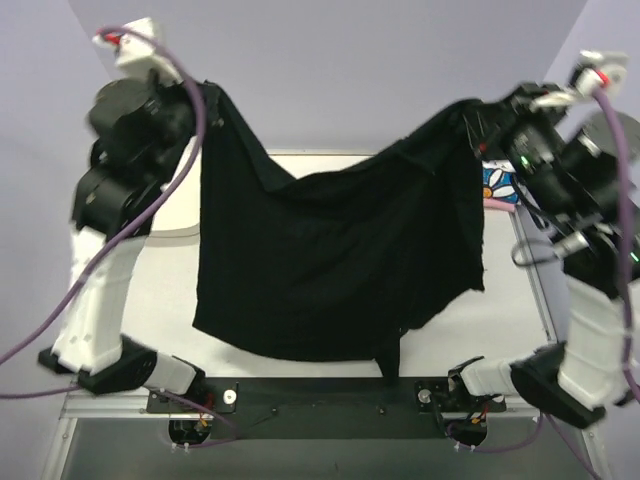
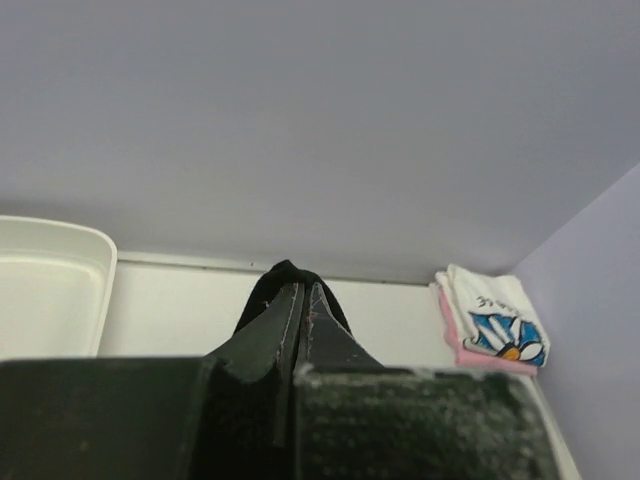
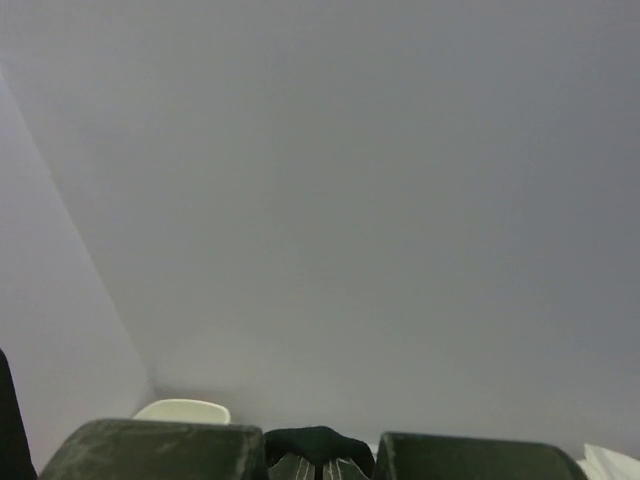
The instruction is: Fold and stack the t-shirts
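— Where's the black shirt (image 1: 340, 260)?
— Held up over the tabletop (image 1: 160, 290), long axis left to right, top edge sagging, hem hanging down.
— The pincers?
— Left pincer (image 2: 303, 290) and right pincer (image 1: 470, 115) are each clamped on a top corner.
— Others?
— Daisy shirt (image 2: 495, 320) lies folded on the pink shirt (image 2: 455, 335), far right.

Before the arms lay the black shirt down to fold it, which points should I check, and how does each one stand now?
1. Left gripper shut on the black shirt: ok.
2. Right gripper shut on the shirt's other end: ok.
3. Shirt hangs spread between both arms: ok, though its upper edge sags in the middle.
4. Lower hem even: not ok, a strip hangs lower at one side.
5. Hem clear of the table: cannot tell.
6. Daisy shirt folded on top of the pink shirt: ok.
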